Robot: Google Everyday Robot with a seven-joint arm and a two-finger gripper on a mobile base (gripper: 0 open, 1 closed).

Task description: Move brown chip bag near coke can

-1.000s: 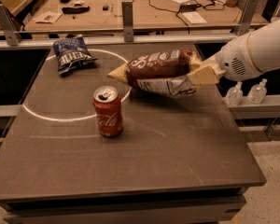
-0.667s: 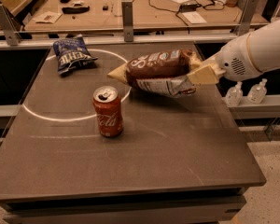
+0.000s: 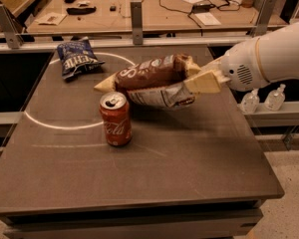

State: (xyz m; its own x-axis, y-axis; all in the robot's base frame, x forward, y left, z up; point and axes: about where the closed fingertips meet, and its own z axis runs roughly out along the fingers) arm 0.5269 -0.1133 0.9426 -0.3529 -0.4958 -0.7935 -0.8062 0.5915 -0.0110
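- My end effector (image 3: 205,81) pinches the right end of the brown chip bag (image 3: 152,73), which seems lifted off the table (image 3: 199,173), toward its far edge.
- The coke can (image 3: 115,119) stands just beside the bag's left tip, on the near-edge side.
- I would lower the bag gently and let go without nudging the can.

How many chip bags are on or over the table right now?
2. The brown bag hangs in the gripper, shut on its right end, just behind the can. The blue bag lies at the far left corner.
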